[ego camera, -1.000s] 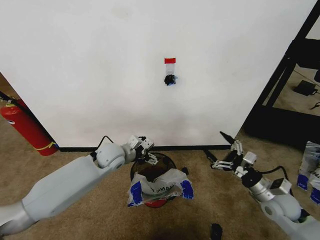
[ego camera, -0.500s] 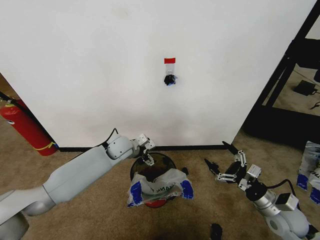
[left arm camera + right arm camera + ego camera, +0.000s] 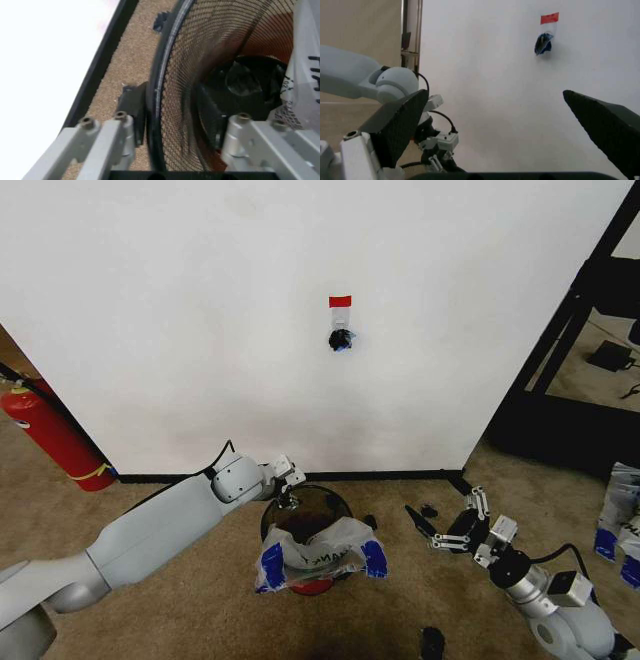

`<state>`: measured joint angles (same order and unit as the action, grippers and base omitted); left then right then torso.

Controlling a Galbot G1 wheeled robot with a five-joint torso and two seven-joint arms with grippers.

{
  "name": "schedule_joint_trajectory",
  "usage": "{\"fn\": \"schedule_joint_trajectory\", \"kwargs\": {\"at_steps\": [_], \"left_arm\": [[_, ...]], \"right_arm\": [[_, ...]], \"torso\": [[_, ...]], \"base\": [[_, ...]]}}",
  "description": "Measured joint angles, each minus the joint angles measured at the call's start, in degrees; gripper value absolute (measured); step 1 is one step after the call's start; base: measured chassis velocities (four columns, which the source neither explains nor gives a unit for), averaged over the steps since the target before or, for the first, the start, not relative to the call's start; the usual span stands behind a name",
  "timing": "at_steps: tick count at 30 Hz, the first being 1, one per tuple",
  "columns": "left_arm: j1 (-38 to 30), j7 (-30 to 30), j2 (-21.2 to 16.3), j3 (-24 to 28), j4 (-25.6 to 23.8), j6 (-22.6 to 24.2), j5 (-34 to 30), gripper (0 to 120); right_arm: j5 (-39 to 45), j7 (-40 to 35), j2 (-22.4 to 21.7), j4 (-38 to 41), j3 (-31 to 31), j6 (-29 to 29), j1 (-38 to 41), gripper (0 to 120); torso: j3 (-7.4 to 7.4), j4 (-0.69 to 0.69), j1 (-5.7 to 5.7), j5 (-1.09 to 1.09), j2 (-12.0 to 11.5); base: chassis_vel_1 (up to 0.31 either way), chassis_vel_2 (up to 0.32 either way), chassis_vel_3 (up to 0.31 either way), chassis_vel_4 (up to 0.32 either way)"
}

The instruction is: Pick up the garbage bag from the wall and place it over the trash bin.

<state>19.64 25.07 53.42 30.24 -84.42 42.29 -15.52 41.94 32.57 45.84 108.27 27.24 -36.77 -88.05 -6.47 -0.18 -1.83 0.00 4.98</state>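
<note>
L gripper (image 3: 291, 493): at back rim of trash bin (image 3: 335, 505), wall side. Left wrist view shows jaws apart and straddling the mesh rim (image 3: 165, 75), one finger (image 3: 131, 112) outside toward the baseboard, the other (image 3: 235, 131) inside the basket. No bag film visible between them, so not clamped on anything.

L arm: reaches in from robot's left, forearm low over carpet, wrist bent down onto rim.

Garbage bag (image 3: 320, 555): off the wall, draped over front half of bin mouth, robot side. Blue patches at both front corners, lettering facing up. Back half of mouth looks uncovered; dark interior and red base visible through the opening. In wrist view, bag edge (image 3: 302, 75) sits across the basket from the gripper, near but not touching the fingers.

Key relation: bag lies front of L gripper, toward the robot, across the bin opening. Long axis of bag runs left-right across front rim. Bag's slack back edge would need to come rearward toward the L gripper to cover the mouth fully (judgement).

Nearer arm: L, by far.

R gripper (image 3: 440, 525): jaws wide apart, empty, high over carpet to the right of bin, well clear of bag. Right wrist view looks toward wall (image 3: 490, 75).

Wall hook (image 3: 341, 339): black, under red tape strip (image 3: 340, 301), bare of bag.

Fire extinguisher (image 3: 50, 435): far left, by wall.
</note>
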Motion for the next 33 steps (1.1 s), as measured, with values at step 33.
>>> {"fn": "schedule_joint_trajectory", "kwargs": {"at_steps": [33], "left_arm": [[30.7, -70.7, -11.7, -34.4, -26.1, -0.1, -75.6, 0]], "right_arm": [[5.5, 2.9, -2.9, 1.4, -8.4, 5.0, 6.5, 100]], "torso": [[0.00, -0.01, 0.00, 0.03, 0.0]], "base": [[0.000, 0.000, 0.000, 0.000]]}}
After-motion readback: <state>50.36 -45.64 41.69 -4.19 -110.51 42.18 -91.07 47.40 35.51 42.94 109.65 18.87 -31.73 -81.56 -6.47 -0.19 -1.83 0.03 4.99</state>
